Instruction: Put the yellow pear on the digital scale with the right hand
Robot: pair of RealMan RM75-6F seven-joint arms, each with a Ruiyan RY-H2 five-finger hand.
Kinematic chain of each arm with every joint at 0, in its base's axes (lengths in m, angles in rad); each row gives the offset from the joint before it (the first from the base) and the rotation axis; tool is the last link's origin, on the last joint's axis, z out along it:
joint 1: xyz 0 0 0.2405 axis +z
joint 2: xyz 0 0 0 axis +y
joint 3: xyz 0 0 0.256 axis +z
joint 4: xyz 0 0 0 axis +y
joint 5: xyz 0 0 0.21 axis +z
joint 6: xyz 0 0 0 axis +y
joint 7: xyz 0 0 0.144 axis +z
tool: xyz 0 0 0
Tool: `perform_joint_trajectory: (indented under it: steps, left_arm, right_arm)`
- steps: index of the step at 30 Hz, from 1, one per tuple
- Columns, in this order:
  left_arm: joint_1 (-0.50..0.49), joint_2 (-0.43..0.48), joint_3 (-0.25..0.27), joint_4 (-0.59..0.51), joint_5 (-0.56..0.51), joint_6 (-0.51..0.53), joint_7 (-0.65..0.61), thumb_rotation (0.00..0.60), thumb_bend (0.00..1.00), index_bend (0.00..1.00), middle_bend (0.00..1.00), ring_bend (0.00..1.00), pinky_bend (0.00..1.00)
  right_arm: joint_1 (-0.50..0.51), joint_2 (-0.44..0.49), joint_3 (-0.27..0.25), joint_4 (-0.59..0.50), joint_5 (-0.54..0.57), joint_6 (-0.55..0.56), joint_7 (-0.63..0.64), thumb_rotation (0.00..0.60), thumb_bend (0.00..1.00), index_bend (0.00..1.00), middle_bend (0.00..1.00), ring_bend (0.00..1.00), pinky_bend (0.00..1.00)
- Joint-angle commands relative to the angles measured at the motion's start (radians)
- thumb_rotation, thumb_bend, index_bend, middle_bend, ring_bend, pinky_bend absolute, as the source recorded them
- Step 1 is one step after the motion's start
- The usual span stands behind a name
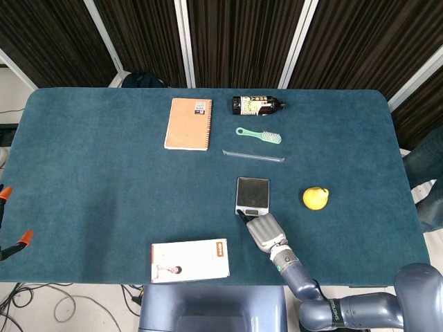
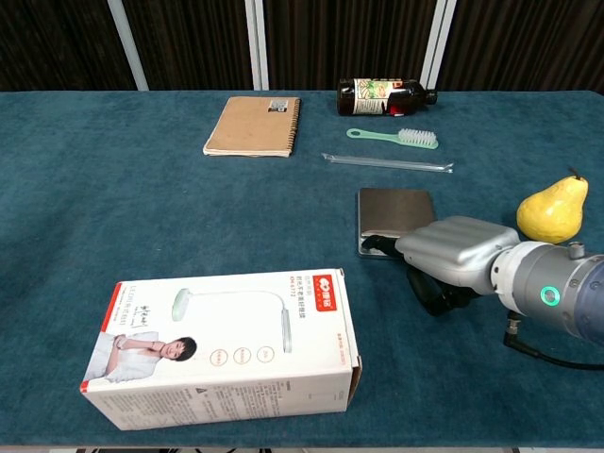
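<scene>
The yellow pear (image 1: 315, 198) (image 2: 552, 209) stands upright on the blue table, to the right of the small grey digital scale (image 1: 252, 193) (image 2: 394, 214). Nothing lies on the scale. My right hand (image 1: 264, 231) (image 2: 455, 252) rests low just in front of the scale's near edge, left of the pear and apart from it. It holds nothing; its silver fingers stretch toward the scale and dark parts show underneath. My left hand appears only at the left edge of the head view.
A white lamp box (image 1: 190, 260) (image 2: 223, 347) lies at the front left. At the back are a brown notebook (image 1: 188, 123), a dark bottle (image 1: 257, 105) on its side, a green brush (image 1: 259, 135) and a clear straw (image 1: 253, 156).
</scene>
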State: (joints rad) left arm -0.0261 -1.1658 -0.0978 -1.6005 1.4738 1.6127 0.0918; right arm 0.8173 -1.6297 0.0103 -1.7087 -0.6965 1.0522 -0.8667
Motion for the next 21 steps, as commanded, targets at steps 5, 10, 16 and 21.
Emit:
perform_joint_trajectory:
  steps: [5,10,16,21]
  left_arm:
    - [0.000,0.000,0.001,-0.001,0.001,-0.001,0.001,0.600,0.19,0.09,0.05,0.00,0.04]
    - [0.001,0.001,0.000,-0.002,-0.001,0.001,0.000,0.600,0.19,0.09,0.05,0.00,0.04]
    - [0.001,0.002,-0.002,-0.002,-0.004,0.001,-0.002,0.600,0.19,0.09,0.06,0.00,0.04]
    - [0.002,0.002,-0.002,-0.002,-0.002,0.003,-0.002,0.600,0.19,0.09,0.05,0.00,0.04]
  right_arm:
    - [0.001,-0.004,-0.006,-0.004,-0.005,0.010,-0.005,0.600,0.96,0.10,0.64,0.68,0.77]
    - [0.002,-0.007,-0.003,-0.005,-0.003,0.014,-0.005,0.600,0.95,0.09,0.64,0.68,0.77]
    - [0.002,-0.003,0.021,-0.015,-0.037,0.041,0.014,0.600,0.95,0.04,0.58,0.63,0.77]
    - [-0.010,0.002,0.043,-0.021,-0.094,0.075,0.056,0.600,0.95,0.01,0.48,0.52,0.76]
